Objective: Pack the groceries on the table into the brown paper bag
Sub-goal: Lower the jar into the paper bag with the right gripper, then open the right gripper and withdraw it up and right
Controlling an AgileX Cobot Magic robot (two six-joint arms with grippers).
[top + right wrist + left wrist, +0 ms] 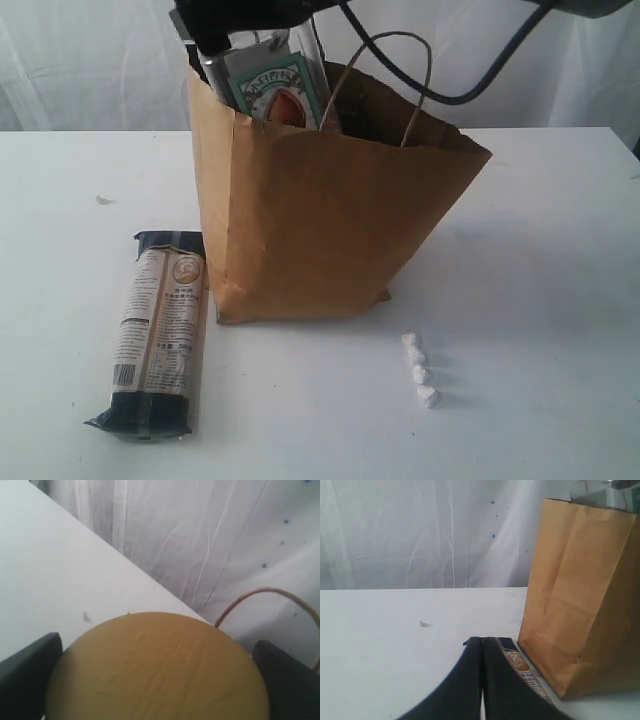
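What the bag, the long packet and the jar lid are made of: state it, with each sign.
Brown paper bag: matte kraft paper, creased folds. Long packet: probably plastic film, slight sheen, crimped end. Nut jar's lid: smooth matte tan, likely plastic.

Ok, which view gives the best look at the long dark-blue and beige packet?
The exterior view: the whole packet lies flat on the table, left of the brown paper bag. The left wrist view shows only one end behind the shut left gripper. The right wrist view misses it.
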